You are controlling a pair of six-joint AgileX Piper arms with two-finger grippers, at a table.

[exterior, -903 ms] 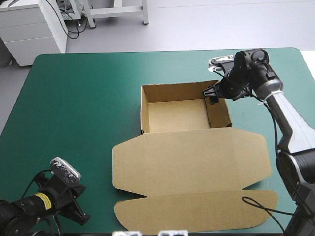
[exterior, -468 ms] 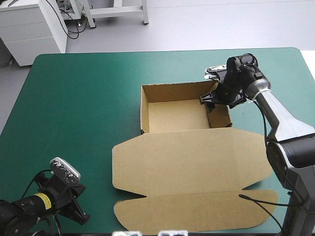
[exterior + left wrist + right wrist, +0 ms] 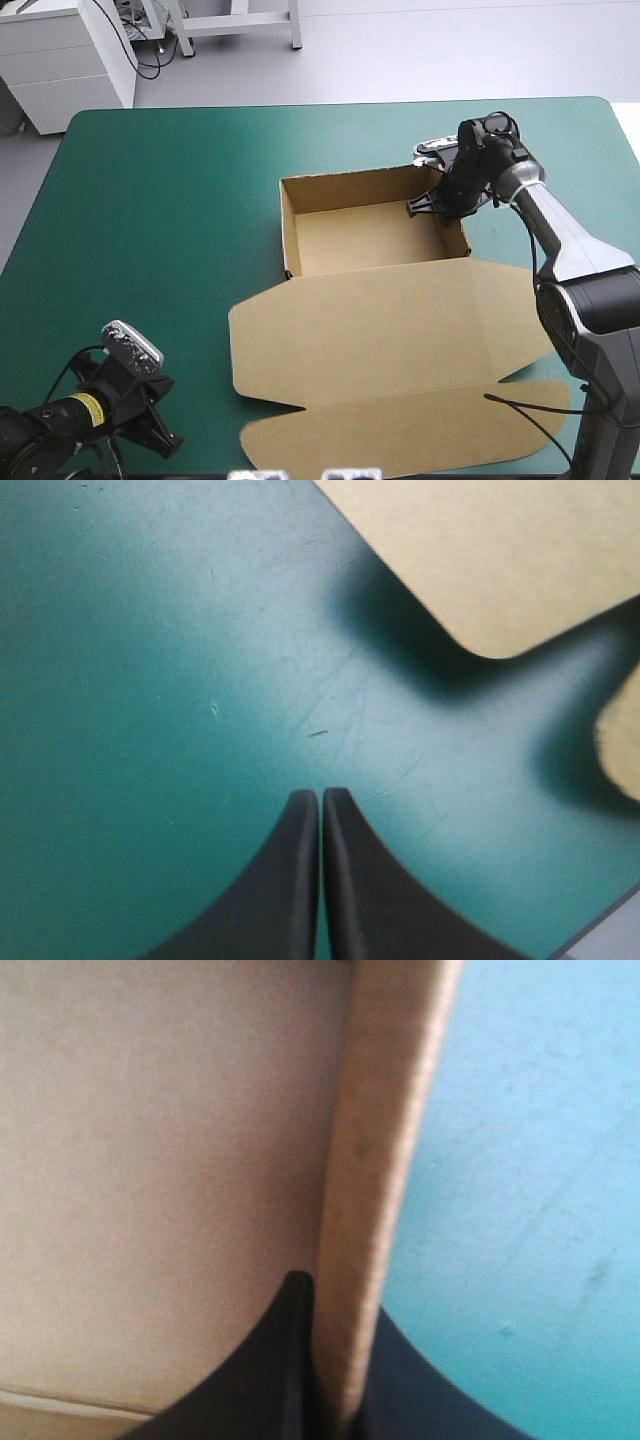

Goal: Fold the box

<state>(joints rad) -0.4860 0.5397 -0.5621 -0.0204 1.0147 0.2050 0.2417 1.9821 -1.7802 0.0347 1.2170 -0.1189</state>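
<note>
The brown box (image 3: 360,240) stands as an open tray at mid-table, its lid (image 3: 390,330) lying flat toward the near edge with a long flap (image 3: 400,430) beyond it. My right gripper (image 3: 432,206) is at the far end of the tray's right wall, shut on it. In the right wrist view the wall (image 3: 385,1160) runs upright between the black fingers (image 3: 285,1360), one inside the tray and one outside. My left gripper (image 3: 163,435) hovers low near the table's near left corner, shut and holding nothing (image 3: 320,805). Ahead of it lie the rounded lid corners (image 3: 500,550).
Bare teal-green cover (image 3: 150,220) stretches left of the box and beyond its far wall. The lid's front flap reaches close to the table's near edge. The right arm leans in over the table's right side.
My right gripper's fingers have come together on the tray's right wall. The box has shifted and turned slightly, its far left corner moving left and the front flap swinging.
</note>
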